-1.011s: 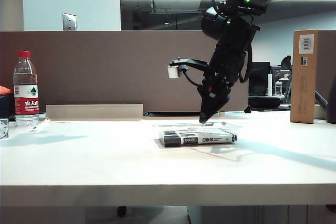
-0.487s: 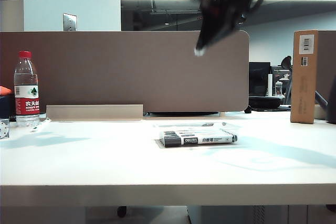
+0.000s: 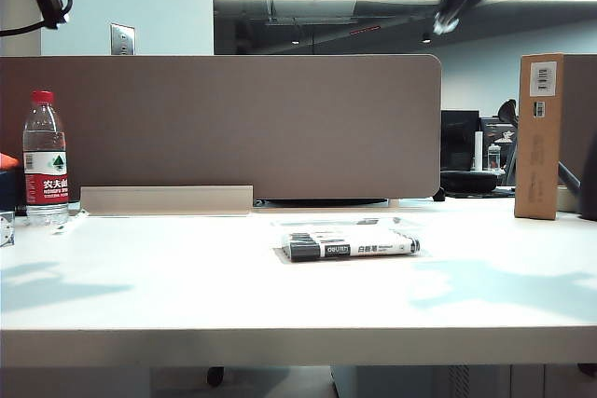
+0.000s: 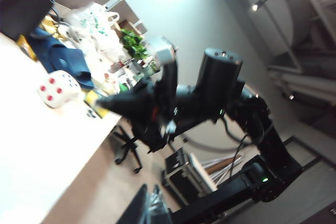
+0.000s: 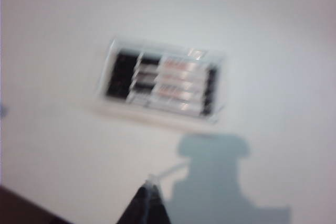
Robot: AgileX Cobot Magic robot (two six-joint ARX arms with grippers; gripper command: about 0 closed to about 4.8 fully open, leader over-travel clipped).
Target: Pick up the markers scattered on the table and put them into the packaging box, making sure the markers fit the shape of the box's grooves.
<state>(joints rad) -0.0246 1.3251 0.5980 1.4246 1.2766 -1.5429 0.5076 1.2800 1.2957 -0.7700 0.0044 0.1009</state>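
Markers in the box, both arms raised.

Lay side by side in the packaging box [image 3: 347, 241] mid-table [image 3: 187, 286]: markers [image 5: 160, 83], long axes across the exterior view. Hung high above, to the right: right gripper [image 5: 147, 203], jaws closed, empty, probably the nearer. Far left, up: left gripper [image 4: 149, 211], closed, holding nothing.
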